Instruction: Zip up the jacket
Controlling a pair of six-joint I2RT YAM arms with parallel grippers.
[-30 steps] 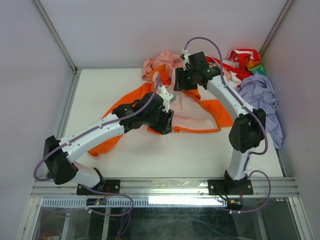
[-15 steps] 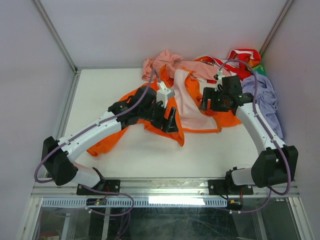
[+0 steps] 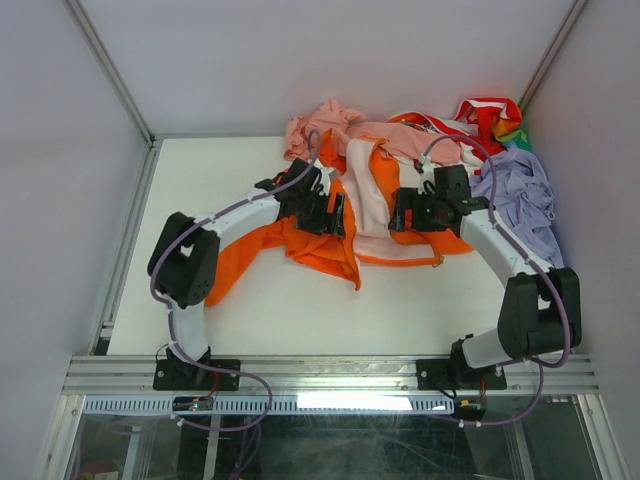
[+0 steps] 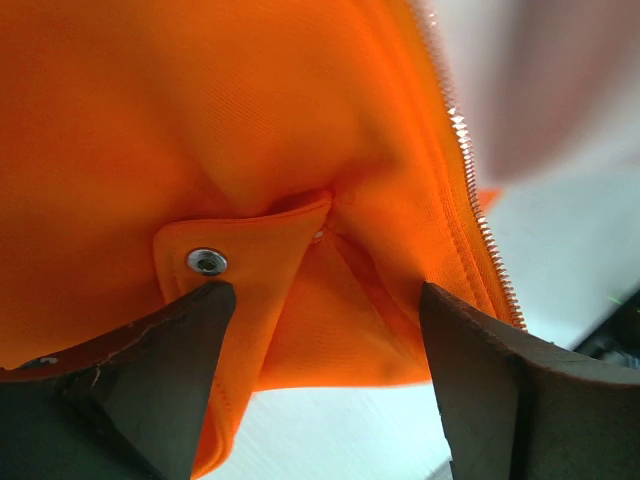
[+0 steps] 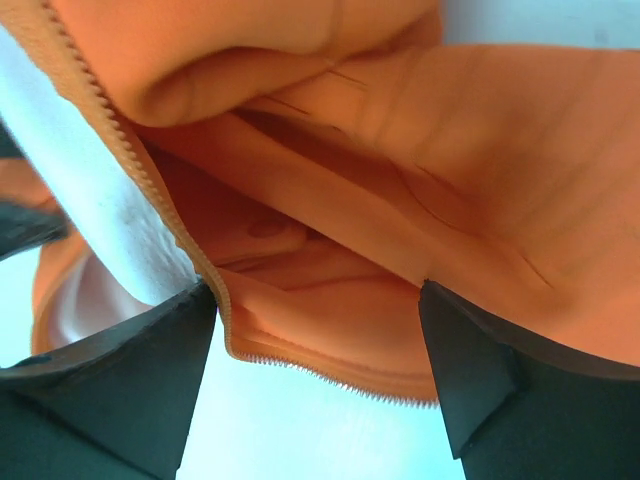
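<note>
The orange jacket (image 3: 318,250) lies crumpled mid-table, its front open and the pale lining (image 3: 370,200) facing up. My left gripper (image 3: 337,214) stands open over the jacket's left front panel. In the left wrist view the left gripper (image 4: 325,335) has loose orange jacket (image 4: 200,130) fabric hanging between its spread fingers, with a metal snap (image 4: 207,262) and a row of zipper teeth (image 4: 468,170) nearby. My right gripper (image 3: 398,212) is open at the right front panel. Up close, the right gripper (image 5: 318,325) straddles a folded orange hem edged with zipper teeth (image 5: 330,375).
A pale pink garment (image 3: 318,122) is heaped at the back. A red and white garment (image 3: 485,112) and a lilac garment (image 3: 522,195) lie at the back right. Metal frame rails (image 3: 128,235) and grey walls border the white table (image 3: 300,310).
Both grippers have opened and let go of the jacket. The right gripper dropped from the back centre toward the right front panel. The left arm folded back, its gripper shifting farther from me.
</note>
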